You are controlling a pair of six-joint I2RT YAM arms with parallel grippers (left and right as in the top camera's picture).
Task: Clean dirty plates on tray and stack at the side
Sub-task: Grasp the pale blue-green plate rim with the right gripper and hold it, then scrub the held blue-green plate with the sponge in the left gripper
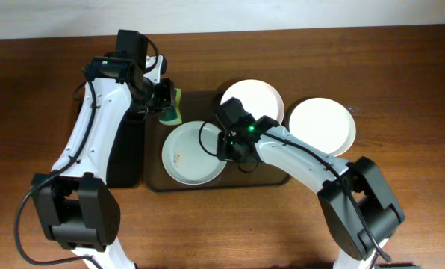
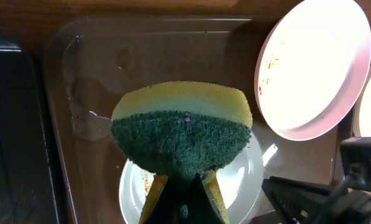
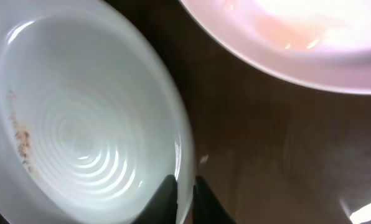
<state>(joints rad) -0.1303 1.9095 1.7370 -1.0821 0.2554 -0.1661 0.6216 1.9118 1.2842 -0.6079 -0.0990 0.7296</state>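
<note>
Left gripper [image 1: 166, 101], overhead: clamped on sponge [image 1: 172, 112] above corner of tray [image 1: 241, 179]. Right gripper [image 1: 224, 142] open around rim of blue-green plate [image 1: 189, 157] on tray; white plate [image 1: 254, 99] beside it, second white plate [image 1: 321, 127] off-tray. Left wrist: sponge [image 2: 180, 127] gripped, green side showing. Right wrist: fingers [image 3: 164, 202] astride speckled rim, slightly open.

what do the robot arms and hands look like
The left arm and right arm match: white rounded shells, black joints, bulky black bases, black cables looping alongside, a green light near each wrist. The left hand and right hand are black with two slim fingers.
</note>
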